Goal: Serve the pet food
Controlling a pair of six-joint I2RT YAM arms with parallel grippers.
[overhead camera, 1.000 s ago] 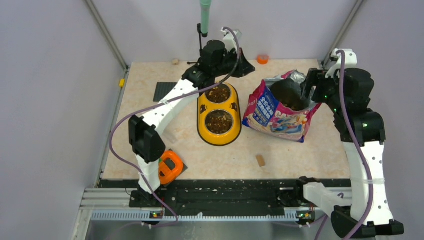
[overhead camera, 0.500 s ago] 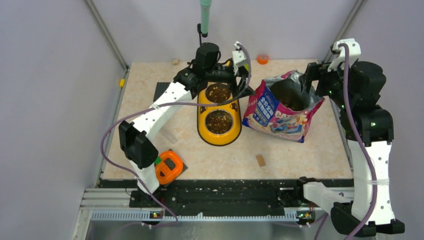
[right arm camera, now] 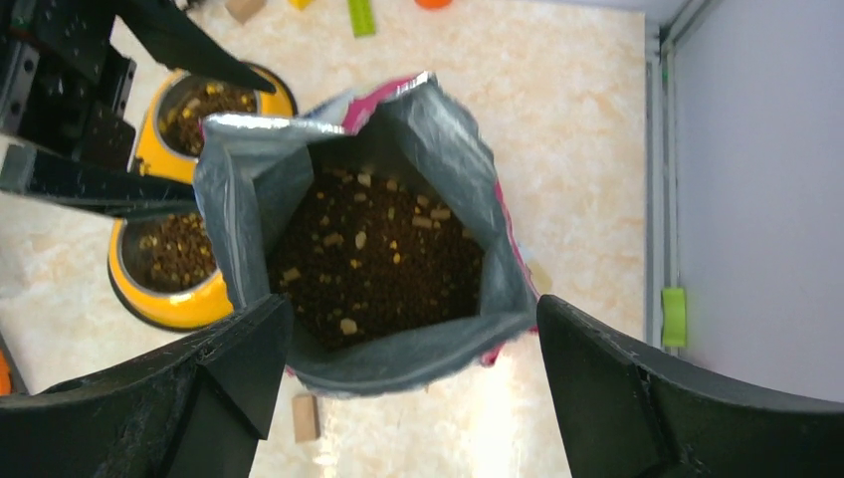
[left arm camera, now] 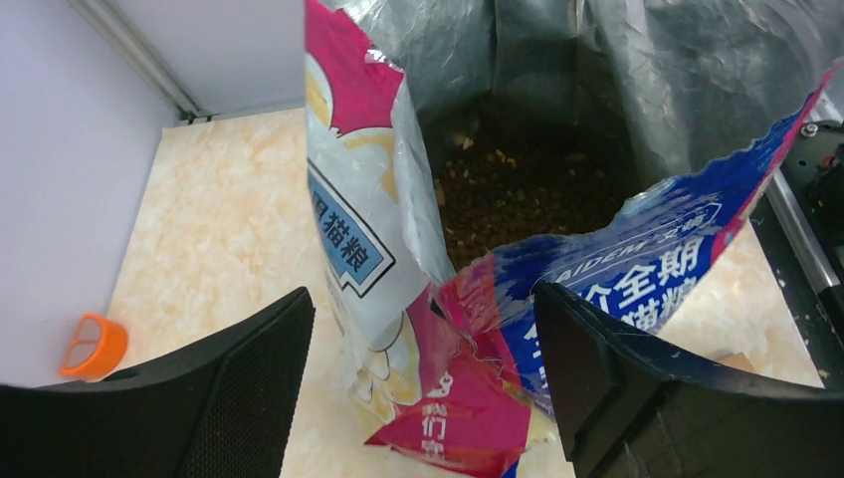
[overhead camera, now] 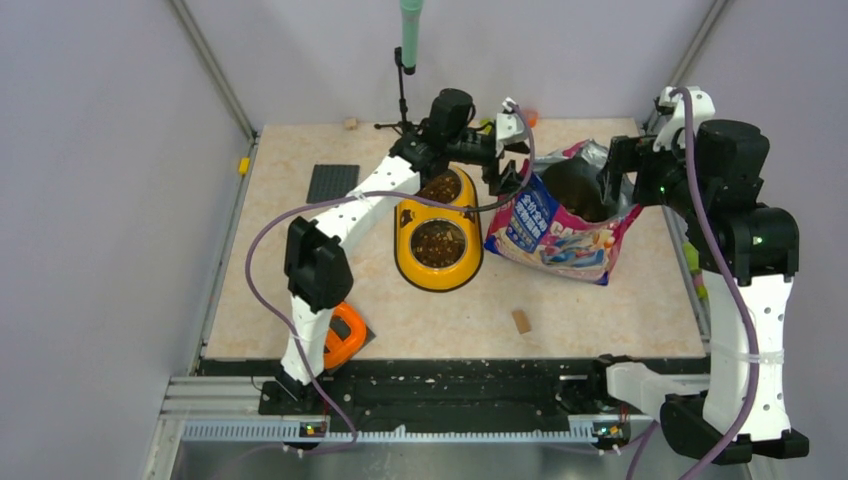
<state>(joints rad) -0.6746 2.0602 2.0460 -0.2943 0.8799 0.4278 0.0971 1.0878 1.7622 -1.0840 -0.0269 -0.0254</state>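
Observation:
The pink, blue and white bag (overhead camera: 556, 228) stands open right of centre, and the pet food (right arm camera: 378, 257) shows as dark kibble inside it. More kibble (overhead camera: 438, 243) fills both cups of the yellow double bowl (overhead camera: 404, 222). My left gripper (overhead camera: 507, 150) reaches over the bowl to the bag's left rim. It is open, and the torn bag edge (left arm camera: 468, 329) lies between its fingers (left arm camera: 234, 393) untouched. My right gripper (overhead camera: 618, 168) hovers open at the bag's right side, looking down into the bag mouth (right arm camera: 348, 363).
A tan block (overhead camera: 521, 320) lies in front of the bag. An orange tool (overhead camera: 342, 335) sits by the left arm's base, a black mat (overhead camera: 330, 182) at the left. An orange cap (left arm camera: 95, 346) and a green-tipped stand (overhead camera: 410, 30) are at the back wall.
My left gripper went from shut to open and swung right, from the bowl's far end to the bag's left rim. My right gripper spread wider beside the bag.

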